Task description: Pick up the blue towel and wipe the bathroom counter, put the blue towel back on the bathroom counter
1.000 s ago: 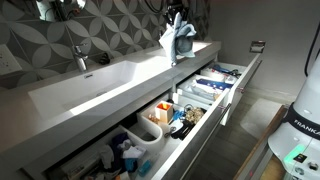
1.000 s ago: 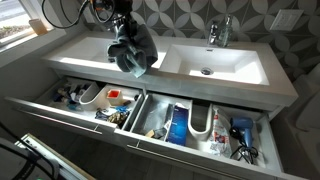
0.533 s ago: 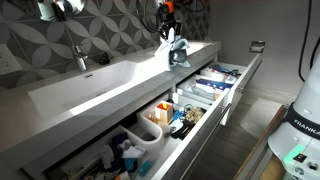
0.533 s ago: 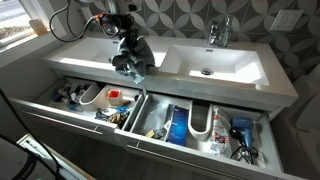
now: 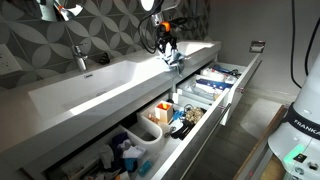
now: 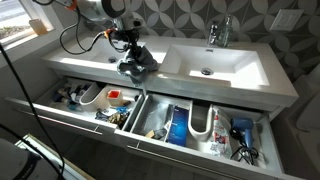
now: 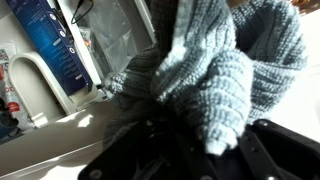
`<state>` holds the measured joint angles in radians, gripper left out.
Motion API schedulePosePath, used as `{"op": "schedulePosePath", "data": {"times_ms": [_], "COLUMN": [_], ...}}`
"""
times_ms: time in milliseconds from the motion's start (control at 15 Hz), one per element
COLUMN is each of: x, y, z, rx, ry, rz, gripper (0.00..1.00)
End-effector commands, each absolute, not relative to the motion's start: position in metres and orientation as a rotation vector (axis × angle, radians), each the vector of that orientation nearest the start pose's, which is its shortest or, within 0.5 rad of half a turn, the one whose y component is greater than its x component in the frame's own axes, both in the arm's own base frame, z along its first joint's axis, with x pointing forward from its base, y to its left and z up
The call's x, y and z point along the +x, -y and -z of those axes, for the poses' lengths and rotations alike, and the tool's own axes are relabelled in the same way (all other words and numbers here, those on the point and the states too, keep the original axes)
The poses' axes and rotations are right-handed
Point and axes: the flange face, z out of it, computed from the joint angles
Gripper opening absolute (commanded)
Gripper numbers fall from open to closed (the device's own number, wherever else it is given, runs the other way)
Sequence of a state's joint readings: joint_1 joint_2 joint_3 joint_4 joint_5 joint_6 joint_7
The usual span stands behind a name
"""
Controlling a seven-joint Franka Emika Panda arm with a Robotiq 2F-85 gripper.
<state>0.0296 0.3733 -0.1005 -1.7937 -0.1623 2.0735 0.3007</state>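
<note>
The blue towel [image 6: 135, 64] is a bunched blue-grey knit cloth resting on the white bathroom counter [image 6: 85, 50] between the two sinks. It also shows in an exterior view [image 5: 172, 56] near the counter's far end. My gripper [image 6: 129, 47] holds the towel from above and is shut on it. In the wrist view the towel [image 7: 205, 75] fills most of the frame, pinched between my dark fingers [image 7: 275, 150]. The gripper [image 7: 200, 140] tips are buried in the cloth.
Two wide drawers [image 6: 150, 120] stand open below the counter, full of toiletries and bottles. Sink basins [image 6: 210, 62] and faucets [image 6: 218, 33] lie on the counter. The tiled wall is close behind. The robot base [image 5: 298, 130] stands at the right.
My gripper has lowered with the towel from above the counter down toward the counter surface. The towel, hanging loose before, now lies bunched on the counter.
</note>
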Motion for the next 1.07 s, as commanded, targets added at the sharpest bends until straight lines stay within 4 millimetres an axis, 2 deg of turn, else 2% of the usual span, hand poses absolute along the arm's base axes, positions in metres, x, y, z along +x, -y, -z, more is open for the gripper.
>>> {"op": "schedulePosePath", "data": {"times_ms": [0,267,1000], "x": [0.634,0.631,0.629], "y": [0.046,0.063,0.174], "z": [-0.319,-0.312,-0.308], "rx": [-3.313,-3.331,-3.317], "ry": [-0.425,-0.475,-0.964], "rz": [-0.090,-0.102,-0.021], "gripper": [0.07,0.07,0.07]}}
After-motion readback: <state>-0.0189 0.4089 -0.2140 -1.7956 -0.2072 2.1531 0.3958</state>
